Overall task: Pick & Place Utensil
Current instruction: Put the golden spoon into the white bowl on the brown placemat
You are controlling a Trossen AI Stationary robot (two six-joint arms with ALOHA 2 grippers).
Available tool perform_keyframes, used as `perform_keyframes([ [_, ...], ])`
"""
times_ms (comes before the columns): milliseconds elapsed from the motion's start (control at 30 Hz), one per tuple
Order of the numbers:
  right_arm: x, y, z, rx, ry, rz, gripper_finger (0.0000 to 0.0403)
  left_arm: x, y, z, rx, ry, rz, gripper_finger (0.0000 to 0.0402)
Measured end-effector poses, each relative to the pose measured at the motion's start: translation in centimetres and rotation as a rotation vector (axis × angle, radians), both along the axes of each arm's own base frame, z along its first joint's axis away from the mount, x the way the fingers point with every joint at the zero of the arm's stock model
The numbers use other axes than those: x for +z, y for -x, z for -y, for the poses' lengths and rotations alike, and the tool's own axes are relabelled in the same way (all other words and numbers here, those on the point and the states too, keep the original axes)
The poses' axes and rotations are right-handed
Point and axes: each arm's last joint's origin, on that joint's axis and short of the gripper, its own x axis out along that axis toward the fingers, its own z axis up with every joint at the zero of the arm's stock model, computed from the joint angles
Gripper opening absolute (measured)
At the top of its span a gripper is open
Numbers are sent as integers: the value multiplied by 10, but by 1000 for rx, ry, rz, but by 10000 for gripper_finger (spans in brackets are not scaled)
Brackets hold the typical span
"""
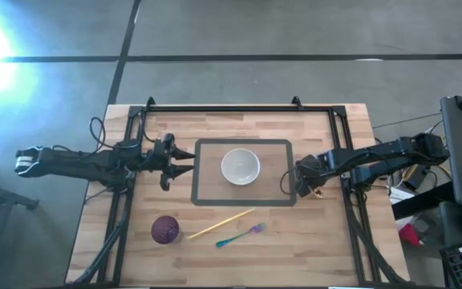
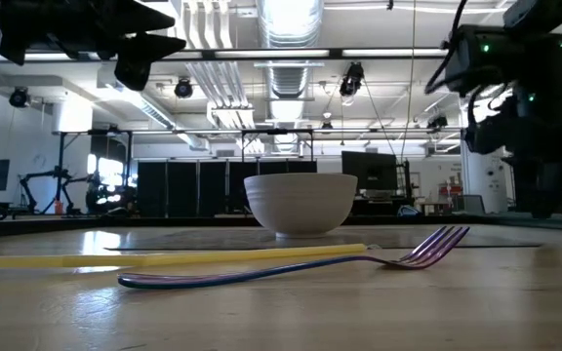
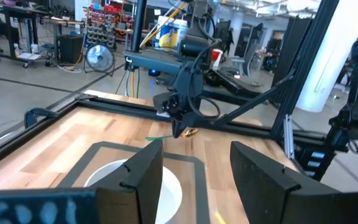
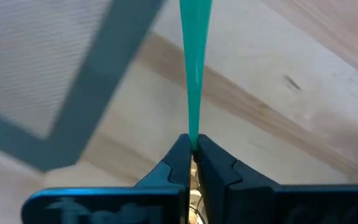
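My right gripper (image 1: 292, 184) is at the right edge of the grey mat (image 1: 201, 193), shut on a thin utensil with a teal handle (image 4: 194, 74). The utensil also shows in the left wrist view (image 3: 158, 137), with a gold end (image 3: 191, 132) on the gripper's other side. A white bowl (image 1: 240, 166) stands on its base in the middle of the mat. My left gripper (image 1: 189, 156) is open and empty at the mat's left edge, level and pointing at the bowl. A fork (image 1: 241, 235) with a teal handle and purple tines lies flat on the table near the front. My right gripper pinches the utensil between its two fingertips (image 4: 180, 163) where the teal handle (image 4: 194, 134) narrows toward the gold end. The fingers come from above, pointing down, and lie across the utensil. The handle runs out low over the table toward the mat; whether it rests on the wood I cannot tell.
A purple cup (image 1: 165, 229) stands at the front left. A yellow stick (image 1: 221, 224) lies beside the fork. A black frame (image 1: 239, 108) runs around the table's far edge and sides. Bare wood shows at the front right.
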Motion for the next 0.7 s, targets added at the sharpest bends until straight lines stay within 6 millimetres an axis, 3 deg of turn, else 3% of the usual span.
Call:
perform_keyframes([
  [300,27,-5,-16,42,27,100,13,0,-5,-1,20,31,12,181],
  [700,59,-15,-24,105,174,160,12,-4,-28,-2,27,47,72,181],
])
